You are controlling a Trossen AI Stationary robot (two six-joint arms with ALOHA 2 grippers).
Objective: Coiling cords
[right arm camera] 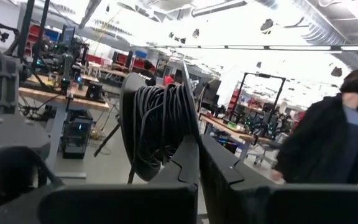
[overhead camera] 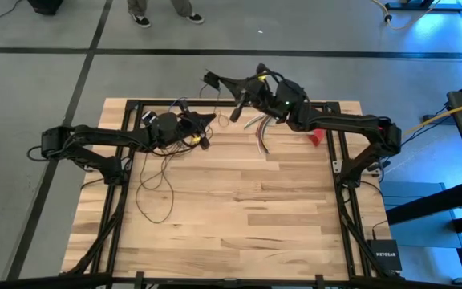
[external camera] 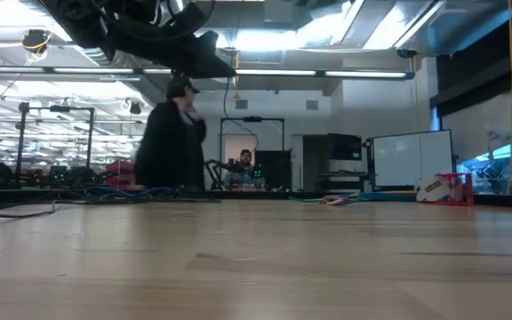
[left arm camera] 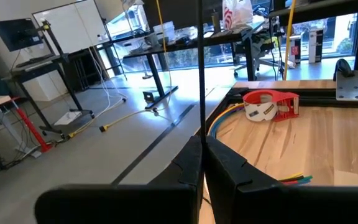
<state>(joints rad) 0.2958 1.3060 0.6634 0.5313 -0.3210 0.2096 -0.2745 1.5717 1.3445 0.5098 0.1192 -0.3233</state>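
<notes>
The thin dark brown-black cord (overhead camera: 152,186) is lying in loose, irregular loops on the pale wood-plank tabletop (overhead camera: 239,209) at the left of the high view, with one strand rising toward the left gripper (overhead camera: 204,143). In the left wrist view that strand (left arm camera: 200,68) is running straight up from between the matte black fingers (left arm camera: 229,167), which are pinching it. The right gripper (overhead camera: 212,80) is hanging past the tabletop's upper edge at the top centre, its fingers (right arm camera: 219,163) pressed together. A red plastic tape dispenser (left arm camera: 271,104) is sitting near the tabletop's upper right corner beside curved multicoloured wires (overhead camera: 259,126).
</notes>
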